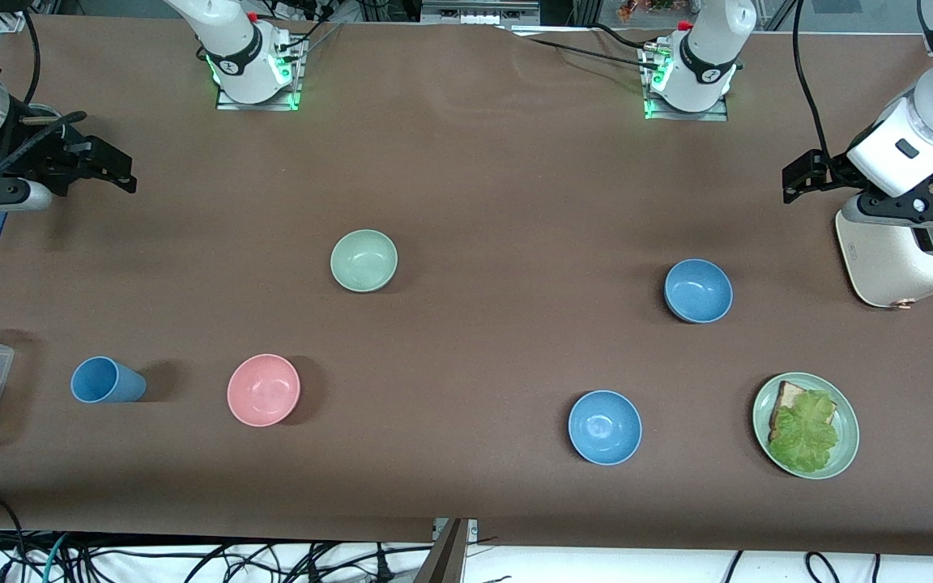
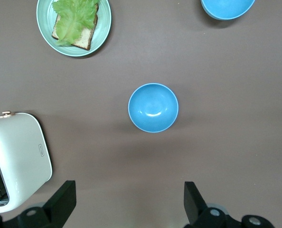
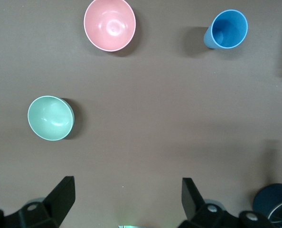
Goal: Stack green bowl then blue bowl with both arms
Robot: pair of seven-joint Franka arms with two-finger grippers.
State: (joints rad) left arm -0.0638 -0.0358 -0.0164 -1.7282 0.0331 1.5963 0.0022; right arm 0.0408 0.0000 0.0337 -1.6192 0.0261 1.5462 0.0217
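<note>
Pale sage-green round bowl (image 1: 364, 260) at 10 o'clock of table centre, greyish-blue round bowl (image 1: 698, 290) at 3 o'clock; left gripper (image 1: 807, 176) over the white toaster's (image 1: 896, 267) edge and right gripper (image 1: 106, 166) over the table's end, jaws apart, empty

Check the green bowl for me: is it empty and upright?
Empty and upright. The green bowl sits open side up on the table, and the right wrist view shows a bare inside with nothing stacked in it.

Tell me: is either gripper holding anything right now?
Nothing is held. The left gripper hangs open beside the toaster; the right gripper hangs open at its end of the table, both bowls untouched.
</note>
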